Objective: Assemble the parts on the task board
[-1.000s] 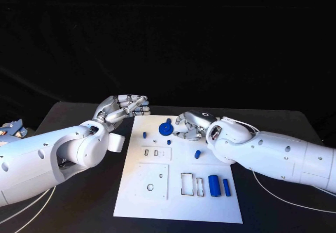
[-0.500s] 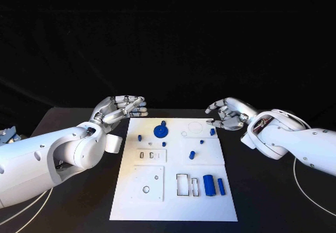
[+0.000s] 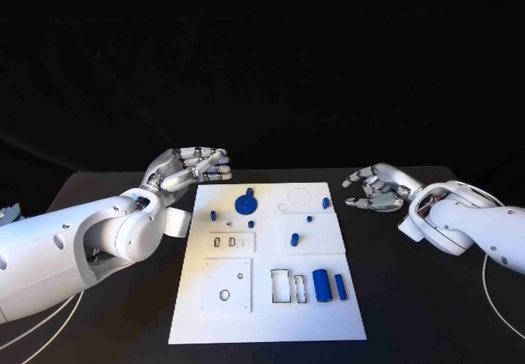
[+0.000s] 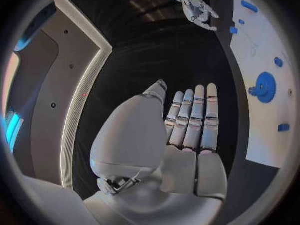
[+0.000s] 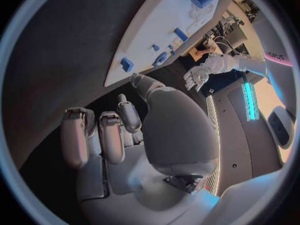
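**Both hands off the board, holding nothing**

Head view: the task board (image 3: 268, 303) lies in the middle of the black surface (image 3: 426, 303). On it, the blue gear-like part (image 3: 245, 203) sits toward 11 o'clock of the board's centre, with small blue parts around it; one small part (image 3: 326, 202) sits at the board's edge at about 1 o'clock. A blue cylinder (image 3: 322, 283) and a thinner blue rod (image 3: 341, 286) lie side by side toward 5 o'clock, just beside two rectangular slots. The left hand (image 3: 192, 168) hovers off the board's 10 o'clock corner, fingers partly curled, grasping nothing. The right hand (image 3: 375, 188) is off the board at 2 o'clock, fingers loosely spread and bent, released and empty.

Left wrist view: the left hand (image 4: 187, 130) shows its fingers extended side by side, nothing in them. The task board (image 4: 265, 50) with the gear-like part (image 4: 265, 87) lies beside it; the right hand (image 4: 199, 7) shows far beyond.

Right wrist view: the right hand (image 5: 125, 135) has its fingers bent but apart, nothing in its grasp. The task board (image 5: 150, 30) is apart from it, with the left hand (image 5: 201, 72) past the board.
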Controlling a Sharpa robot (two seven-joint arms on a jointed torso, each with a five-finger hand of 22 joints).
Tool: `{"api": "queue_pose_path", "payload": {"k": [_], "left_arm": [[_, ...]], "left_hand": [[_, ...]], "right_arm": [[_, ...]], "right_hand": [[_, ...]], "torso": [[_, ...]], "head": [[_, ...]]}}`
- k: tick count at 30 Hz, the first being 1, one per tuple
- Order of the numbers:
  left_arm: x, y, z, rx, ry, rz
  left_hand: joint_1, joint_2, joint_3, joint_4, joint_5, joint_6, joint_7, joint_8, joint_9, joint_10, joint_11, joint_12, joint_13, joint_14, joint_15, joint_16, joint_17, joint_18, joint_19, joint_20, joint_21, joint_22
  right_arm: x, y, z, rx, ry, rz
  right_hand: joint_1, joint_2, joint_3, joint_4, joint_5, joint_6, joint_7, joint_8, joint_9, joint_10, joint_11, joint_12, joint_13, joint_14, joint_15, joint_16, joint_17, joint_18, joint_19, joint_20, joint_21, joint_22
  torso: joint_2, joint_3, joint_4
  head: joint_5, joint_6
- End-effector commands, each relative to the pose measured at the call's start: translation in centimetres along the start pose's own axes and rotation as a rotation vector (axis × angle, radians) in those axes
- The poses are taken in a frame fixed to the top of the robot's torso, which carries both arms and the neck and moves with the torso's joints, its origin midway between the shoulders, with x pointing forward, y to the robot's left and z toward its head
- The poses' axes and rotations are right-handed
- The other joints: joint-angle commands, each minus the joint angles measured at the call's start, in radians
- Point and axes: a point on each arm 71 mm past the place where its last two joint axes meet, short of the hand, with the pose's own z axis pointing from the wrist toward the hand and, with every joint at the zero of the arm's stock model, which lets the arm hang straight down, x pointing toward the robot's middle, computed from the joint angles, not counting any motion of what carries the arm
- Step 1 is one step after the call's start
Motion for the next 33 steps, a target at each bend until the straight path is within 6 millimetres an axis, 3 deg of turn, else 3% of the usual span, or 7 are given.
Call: {"api": "queue_pose_path", "payload": {"k": [1, 10, 15, 18, 33], "left_arm": [[0.3, -0.1, 0.1, 0.012, 0.023, -0.014], [0.3, -0.1, 0.1, 0.012, 0.024, -0.015], [0.3, -0.1, 0.1, 0.012, 0.025, -0.015], [0.3, -0.1, 0.1, 0.012, 0.025, -0.015], [0.3, 0.0, 0.2, 0.01, 0.025, -0.016]], "left_hand": [[0.001, -0.006, 0.006, 0.0, -0.003, -0.003, 0.024, -0.005, -0.001, 0.001, 0.003, -0.004, 0.0, -0.003, 0.0, -0.005, 0.001, 0.005, -0.002, 0.002, -0.005, -0.001], [0.001, -0.006, 0.006, 0.0, -0.003, -0.003, 0.024, -0.005, -0.001, 0.001, 0.003, -0.004, 0.0, -0.003, 0.0, -0.005, 0.001, 0.005, -0.002, 0.002, -0.005, -0.001], [0.001, -0.006, 0.006, 0.0, -0.003, -0.003, 0.024, -0.005, -0.001, 0.001, 0.003, -0.004, 0.0, -0.003, 0.0, -0.005, 0.001, 0.005, -0.002, 0.002, -0.005, -0.001], [0.001, -0.006, 0.006, 0.0, -0.003, -0.003, 0.024, -0.005, -0.001, 0.001, 0.003, -0.004, 0.0, -0.003, 0.0, -0.005, 0.001, 0.005, -0.002, 0.002, -0.005, -0.001], [0.002, -0.007, 0.007, -0.001, -0.003, -0.002, 0.024, -0.005, -0.001, 0.001, 0.003, -0.004, 0.0, 0.001, -0.001, -0.005, 0.002, 0.006, 0.0, 0.002, -0.004, -0.001]], "right_arm": [[0.6, 0.0, 0.4, -0.014, 0.022, 0.001], [2.0, 0.0, 1.6, 0.002, 0.023, -0.001], [2.9, 0.1, 2.0, 0.007, 0.035, 0.0], [3.4, 0.1, 2.2, 0.008, 0.045, 0.0], [4.4, 0.4, 2.8, 0.003, 0.053, -0.007]], "right_hand": [[0.012, 0.002, 0.004, -0.009, 0.001, -0.012, 0.001, -0.009, -0.002, -0.004, 0.0, -0.003, 0.001, 0.088, 0.007, 0.006, 0.193, -0.009, -0.006, 0.0, -0.005, 0.122], [0.014, 0.006, 0.007, -0.01, 0.002, -0.011, 0.002, -0.01, -0.002, 0.002, 0.0, 0.002, 0.007, 0.088, 0.007, 0.007, 0.195, -0.009, -0.005, 0.001, -0.004, 0.123], [0.013, 0.012, 0.014, -0.012, -0.001, -0.002, 0.0, -0.007, 0.0, 0.008, -0.001, 0.007, 0.012, 0.088, 0.007, 0.007, 0.197, -0.009, -0.005, 0.001, -0.005, 0.123], [0.01, 0.015, 0.022, -0.017, -0.009, 0.019, -0.012, -0.001, 0.003, 0.012, -0.01, 0.011, 0.015, 0.088, 0.0, 0.007, 0.196, -0.009, -0.005, -0.002, -0.006, 0.123], [-0.001, 0.023, 0.036, -0.017, -0.016, 0.043, -0.016, 0.004, 0.004, 0.026, -0.016, 0.023, 0.029, 0.089, -0.005, 0.008, 0.2, -0.01, 0.0, -0.008, -0.002, 0.128]], "torso": [[0.0, -0.0017, 0.0001], [0.002, -0.0027, 0.0034], [0.001, -0.0029, 0.0019], [0.001, -0.0024, 0.0006], [0.001, -0.002, 0.0014]], "head": [[0.003, -0.003], [0.004, -0.006], [0.006, -0.008], [0.008, -0.009], [0.015, -0.009]]}}
